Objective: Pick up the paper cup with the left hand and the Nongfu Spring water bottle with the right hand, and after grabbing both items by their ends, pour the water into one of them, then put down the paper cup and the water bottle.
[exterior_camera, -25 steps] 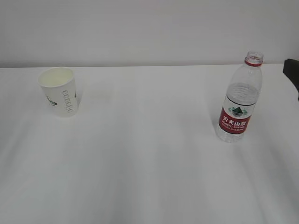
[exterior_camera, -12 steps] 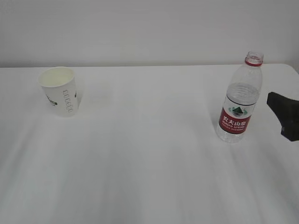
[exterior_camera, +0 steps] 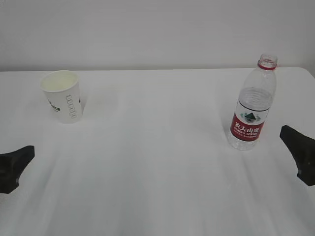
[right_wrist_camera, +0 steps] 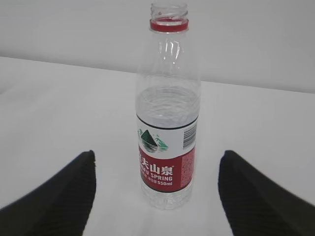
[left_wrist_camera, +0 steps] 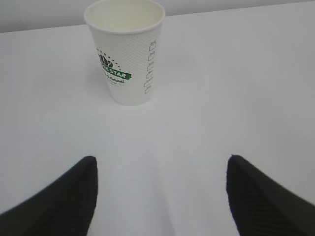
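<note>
Left tool (left_wrist_camera: 160,196) spread wide, empty, low over the surface (exterior_camera: 157,162), aimed at the cup (left_wrist_camera: 125,49) standing upright ahead, apart. Right tool (right_wrist_camera: 155,196) likewise wide and empty, facing the bottle (right_wrist_camera: 167,123): upright, uncapped, water (right_wrist_camera: 167,105) partway up, near but untouched.

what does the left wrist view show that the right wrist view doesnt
Only the left wrist view shows the paper cup, upright, its cream inside showing nothing in it, with green lettering on its side, standing ahead of the open left hand.

Only the right wrist view shows the Nongfu Spring water bottle, uncapped and upright, partly filled with water, ahead of the open right hand.

Both show the white table and two dark fingertips with nothing held.
</note>
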Controlling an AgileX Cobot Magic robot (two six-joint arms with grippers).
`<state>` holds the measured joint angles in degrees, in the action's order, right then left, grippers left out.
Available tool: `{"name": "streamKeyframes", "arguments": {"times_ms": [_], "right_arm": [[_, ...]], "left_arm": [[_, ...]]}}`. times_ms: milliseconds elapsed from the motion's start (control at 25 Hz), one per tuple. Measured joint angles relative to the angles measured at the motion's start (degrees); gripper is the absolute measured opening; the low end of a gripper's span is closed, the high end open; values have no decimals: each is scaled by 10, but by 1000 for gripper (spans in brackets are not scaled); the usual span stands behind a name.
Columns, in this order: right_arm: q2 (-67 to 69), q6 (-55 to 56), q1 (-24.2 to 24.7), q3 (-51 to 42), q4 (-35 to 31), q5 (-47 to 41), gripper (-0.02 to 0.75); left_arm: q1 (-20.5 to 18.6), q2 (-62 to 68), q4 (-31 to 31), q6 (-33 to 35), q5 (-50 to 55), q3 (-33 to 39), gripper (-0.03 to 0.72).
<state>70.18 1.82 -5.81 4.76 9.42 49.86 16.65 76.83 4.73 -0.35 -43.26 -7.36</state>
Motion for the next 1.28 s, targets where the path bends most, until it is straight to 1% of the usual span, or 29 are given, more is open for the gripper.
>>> {"name": "streamKeyframes", "arguments": {"times_ms": [80,200,360,520,720,1120,1280], "right_arm": [[12,0,0,-10,0,29,590],[36,0,0,-24,0,69,590],[83,0,0,-47,0,139,590],[140,0,0,-49,0,150,590],[185,0,0,-49,6,150,590],[186,0,0,-49,6,155,590],[186,0,0,-42,5,155,590]], "left_arm": [[5,14,-1,-4,-62,32,587],[8,31,-10,-17,-124,64,587],[8,57,-44,-28,-158,68,587],[8,77,-52,-29,-206,68,587],[8,96,-53,-30,-219,68,587],[8,171,-55,-30,-223,67,587],[8,177,-55,-30,-223,66,587]]}}
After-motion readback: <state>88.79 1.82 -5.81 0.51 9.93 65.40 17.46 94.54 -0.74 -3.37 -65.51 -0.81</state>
